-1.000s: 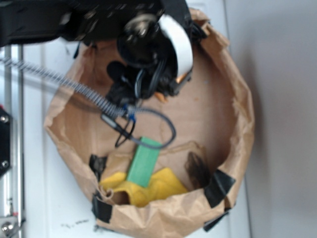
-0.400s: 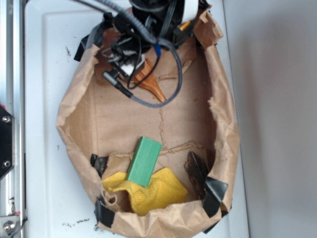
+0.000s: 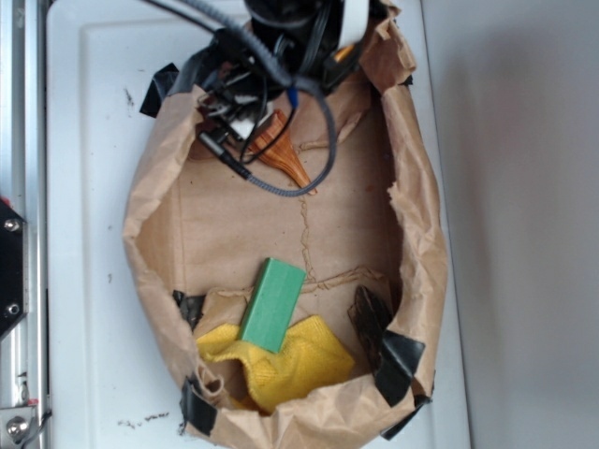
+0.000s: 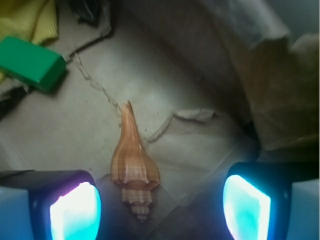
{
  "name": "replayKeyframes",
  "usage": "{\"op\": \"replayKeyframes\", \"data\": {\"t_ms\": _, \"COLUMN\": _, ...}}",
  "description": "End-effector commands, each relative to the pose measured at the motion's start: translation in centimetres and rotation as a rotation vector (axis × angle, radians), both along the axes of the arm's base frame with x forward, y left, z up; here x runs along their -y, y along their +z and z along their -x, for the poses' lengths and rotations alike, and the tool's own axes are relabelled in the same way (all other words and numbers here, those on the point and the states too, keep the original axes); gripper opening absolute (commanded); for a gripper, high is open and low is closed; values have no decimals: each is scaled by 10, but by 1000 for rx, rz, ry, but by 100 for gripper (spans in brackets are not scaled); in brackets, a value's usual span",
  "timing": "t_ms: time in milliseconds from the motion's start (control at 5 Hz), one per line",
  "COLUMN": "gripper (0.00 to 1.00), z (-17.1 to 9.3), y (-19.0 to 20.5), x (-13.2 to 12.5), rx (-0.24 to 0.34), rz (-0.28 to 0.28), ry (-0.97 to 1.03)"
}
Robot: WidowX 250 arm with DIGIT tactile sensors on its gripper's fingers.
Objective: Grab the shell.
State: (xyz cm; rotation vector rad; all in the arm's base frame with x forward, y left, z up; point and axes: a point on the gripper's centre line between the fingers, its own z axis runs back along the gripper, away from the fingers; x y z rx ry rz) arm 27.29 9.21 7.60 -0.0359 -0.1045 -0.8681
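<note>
My pincer (image 4: 160,202) is spread open, pads either side of the orange-brown striped spiral shell (image 4: 132,165) on the brown paper liner (image 3: 234,220), near its far edge.

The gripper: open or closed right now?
Open. In the wrist view the gripper has its fingers spread wide, with the shell lying between them.

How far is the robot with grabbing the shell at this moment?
Done: the gripper is inside the paper bag, with the shell between its open fingers, nearer the left one. In hand: the approach; neither finger touches the shell. Left: lower, close on it and lift.
</note>
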Motion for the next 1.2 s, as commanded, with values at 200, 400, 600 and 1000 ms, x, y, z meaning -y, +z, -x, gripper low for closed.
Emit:
{"op": "replayKeyframes", "data": {"t_ms": 200, "gripper": 100, "z": -9, "y": -28, "x": 35, "rx": 16, "rz": -39, "ry": -81}}
{"op": "replayKeyframes", "data": {"t_ms": 400, "gripper": 100, "z": -10, "y": -36, "x": 37, "rx": -4, "rz": -53, "ry": -83}}
{"op": "replayKeyframes", "data": {"t_ms": 600, "gripper": 100, "z": -5, "y": -34, "x": 38, "rx": -6, "rz": -52, "ry": -71}}
{"op": "replayKeyframes", "data": {"t_ms": 1000, "gripper": 0, "z": -7, "y": -41, "x": 35, "rx": -4, "rz": -75, "ry": -68}}
